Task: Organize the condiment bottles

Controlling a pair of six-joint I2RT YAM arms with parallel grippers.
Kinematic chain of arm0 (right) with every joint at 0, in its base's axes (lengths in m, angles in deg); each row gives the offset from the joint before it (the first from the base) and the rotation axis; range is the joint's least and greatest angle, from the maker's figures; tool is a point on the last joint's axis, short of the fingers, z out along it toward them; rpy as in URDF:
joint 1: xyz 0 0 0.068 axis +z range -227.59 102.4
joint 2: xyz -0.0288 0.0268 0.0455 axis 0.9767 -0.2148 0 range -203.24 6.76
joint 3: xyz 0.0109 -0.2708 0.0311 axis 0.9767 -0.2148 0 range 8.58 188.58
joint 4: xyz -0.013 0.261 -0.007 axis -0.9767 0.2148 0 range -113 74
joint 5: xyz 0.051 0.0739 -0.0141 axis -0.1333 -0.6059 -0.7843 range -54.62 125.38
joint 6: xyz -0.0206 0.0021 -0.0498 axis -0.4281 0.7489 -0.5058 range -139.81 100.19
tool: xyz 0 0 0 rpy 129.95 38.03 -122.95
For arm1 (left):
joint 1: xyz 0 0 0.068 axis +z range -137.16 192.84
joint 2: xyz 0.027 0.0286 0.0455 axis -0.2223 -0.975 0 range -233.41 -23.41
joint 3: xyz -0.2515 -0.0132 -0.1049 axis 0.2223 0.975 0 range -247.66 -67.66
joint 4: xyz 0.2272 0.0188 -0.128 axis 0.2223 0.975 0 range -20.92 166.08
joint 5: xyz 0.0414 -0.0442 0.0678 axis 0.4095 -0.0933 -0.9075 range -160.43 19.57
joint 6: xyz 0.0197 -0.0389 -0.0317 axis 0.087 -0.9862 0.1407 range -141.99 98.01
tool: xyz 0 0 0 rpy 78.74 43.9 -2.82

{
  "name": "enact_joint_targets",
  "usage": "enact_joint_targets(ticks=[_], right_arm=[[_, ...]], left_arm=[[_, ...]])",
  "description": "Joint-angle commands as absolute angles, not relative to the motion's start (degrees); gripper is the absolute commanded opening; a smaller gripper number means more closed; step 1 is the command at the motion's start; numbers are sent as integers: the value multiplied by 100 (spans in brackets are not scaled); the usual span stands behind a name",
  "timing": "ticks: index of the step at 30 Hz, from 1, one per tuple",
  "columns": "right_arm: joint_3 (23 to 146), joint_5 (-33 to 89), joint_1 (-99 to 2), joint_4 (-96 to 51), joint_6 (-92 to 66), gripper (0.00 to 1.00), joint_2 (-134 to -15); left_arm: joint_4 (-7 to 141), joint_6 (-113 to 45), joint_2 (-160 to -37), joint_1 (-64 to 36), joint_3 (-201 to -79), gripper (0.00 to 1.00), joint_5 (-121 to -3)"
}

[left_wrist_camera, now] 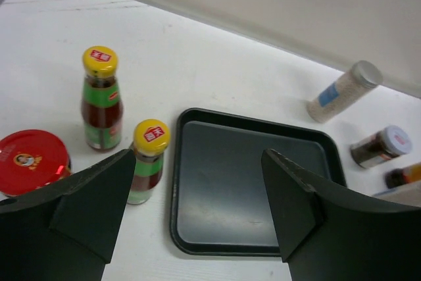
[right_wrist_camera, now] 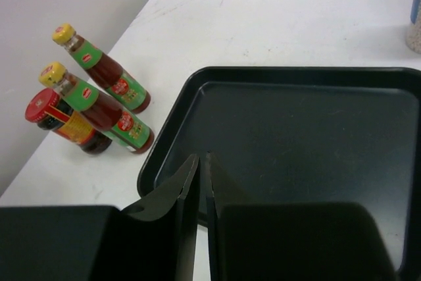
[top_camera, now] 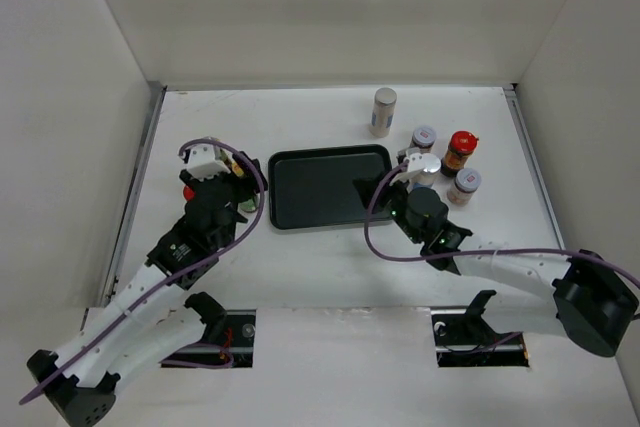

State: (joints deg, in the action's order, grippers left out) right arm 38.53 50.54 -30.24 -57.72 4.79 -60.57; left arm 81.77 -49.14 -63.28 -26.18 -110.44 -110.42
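Currently the left gripper (left_wrist_camera: 198,156) is hanging with its jaws well apart, holding nothing, over the tray's (left_wrist_camera: 256,123) left edge. Two sauce bottles (left_wrist_camera: 102,100) and a red jar (left_wrist_camera: 29,159) are standing upright just left of the tray. The right gripper (right_wrist_camera: 202,162) is sitting fully closed and empty at the tray's right edge. A shaker (top_camera: 384,112) is standing beyond the far right corner. Several small jars (top_camera: 424,137) are clustering right of the tray.

I see a black tray (top_camera: 320,187) on the white table (top_camera: 300,267); at nine o'clock, yellow-capped, green-labelled sauce bottles (left_wrist_camera: 101,100) and a red-lidded jar (left_wrist_camera: 33,159).
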Motion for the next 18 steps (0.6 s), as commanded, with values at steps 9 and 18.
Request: enact_joint_targets(ticks=[9,18], right_arm=[[4119,4830,-3044,-5965,567,57,-6487],[4101,4672,-3159,-5948,717,71,-6513]], left_arm=[[8200,-4580,-7525,-2324,-11195,77,-11561],[7973,-4826,-7992,-1683,-11213,75,-10981]])
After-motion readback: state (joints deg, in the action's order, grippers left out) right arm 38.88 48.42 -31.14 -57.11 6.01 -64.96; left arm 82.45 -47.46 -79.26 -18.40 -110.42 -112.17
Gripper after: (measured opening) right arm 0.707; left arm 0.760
